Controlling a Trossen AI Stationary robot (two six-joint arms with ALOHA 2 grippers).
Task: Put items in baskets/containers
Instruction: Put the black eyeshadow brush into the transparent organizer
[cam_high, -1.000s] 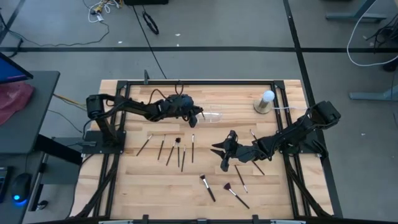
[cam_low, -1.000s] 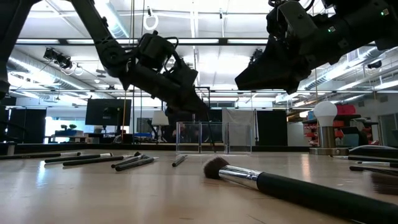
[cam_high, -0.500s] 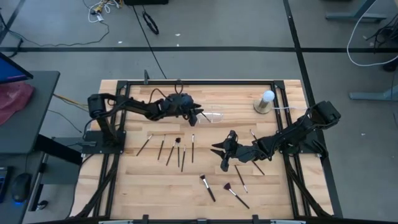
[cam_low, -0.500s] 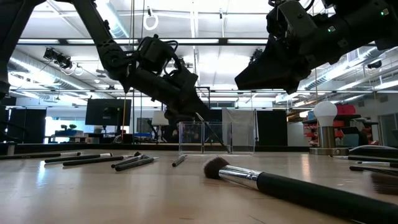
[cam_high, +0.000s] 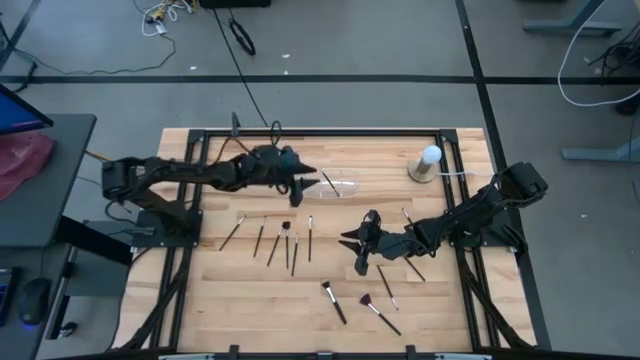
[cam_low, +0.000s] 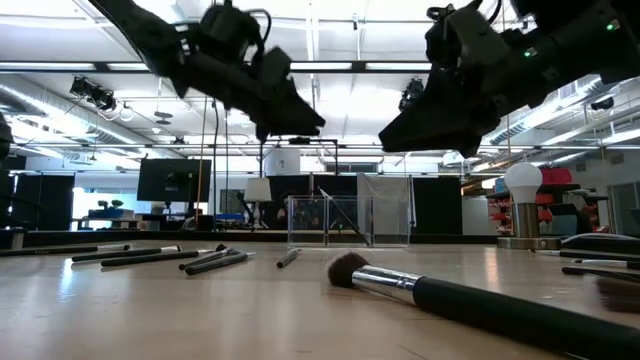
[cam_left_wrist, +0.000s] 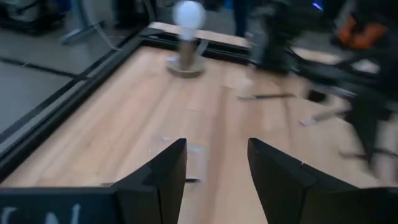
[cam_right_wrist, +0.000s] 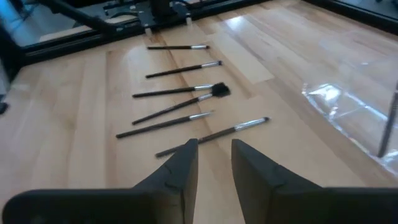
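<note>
The clear tray (cam_high: 342, 186) stands at the table's far middle, also in the low view (cam_low: 346, 222). One thin brush (cam_high: 328, 182) slants inside it, lower end on the tray floor, upper end poking over its rim (cam_low: 322, 191). My left gripper (cam_high: 300, 184) hangs open just left of the tray and above it, with nothing between its fingers (cam_left_wrist: 214, 163). Several brushes (cam_high: 275, 240) lie in a row on the wood left of centre. My right gripper (cam_high: 357, 252) hovers open over the table's middle, right of that row (cam_right_wrist: 214, 155).
A white ball on a tan round base (cam_high: 427, 164) stands at the far right. More brushes lie near the front edge (cam_high: 333, 301), (cam_high: 379, 313) and under the right arm (cam_high: 386, 285). A thick brush (cam_low: 450, 295) lies close in the low view.
My left gripper has opened and let go of the thin brush, which now leans in the tray. It has then risen and drawn back toward the table's left edge, away from the tray. My right gripper has kept still.
</note>
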